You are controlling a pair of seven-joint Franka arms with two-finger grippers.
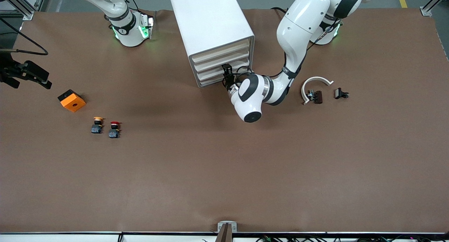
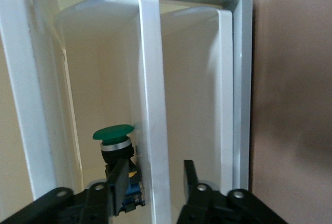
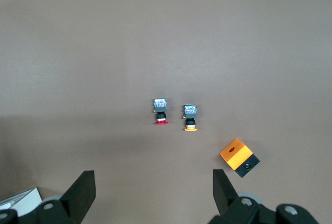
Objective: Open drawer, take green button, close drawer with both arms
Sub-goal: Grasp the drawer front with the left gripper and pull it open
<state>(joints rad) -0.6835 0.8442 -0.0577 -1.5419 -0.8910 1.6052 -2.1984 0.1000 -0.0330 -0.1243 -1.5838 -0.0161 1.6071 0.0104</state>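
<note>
The white cabinet (image 1: pixel 210 21) stands at the table's back middle with four cream-fronted drawers. My left gripper (image 1: pixel 227 73) is at the third drawer (image 1: pixel 210 73) from the top. In the left wrist view the gripper (image 2: pixel 155 164) is open and straddles the drawer's front wall (image 2: pixel 153 105), one finger (image 2: pixel 118 177) inside the drawer. The green-capped button (image 2: pixel 113 133) stands inside, right beside that finger. My right gripper (image 1: pixel 35 75) is open and empty, high over the right arm's end of the table; it also shows in the right wrist view (image 3: pixel 153 177).
A yellow-capped button (image 1: pixel 97 125), a red-capped button (image 1: pixel 114 129) and an orange box (image 1: pixel 72 100) lie toward the right arm's end. A white curved piece (image 1: pixel 315 81) and small black parts (image 1: pixel 315 96) (image 1: pixel 341 93) lie toward the left arm's end.
</note>
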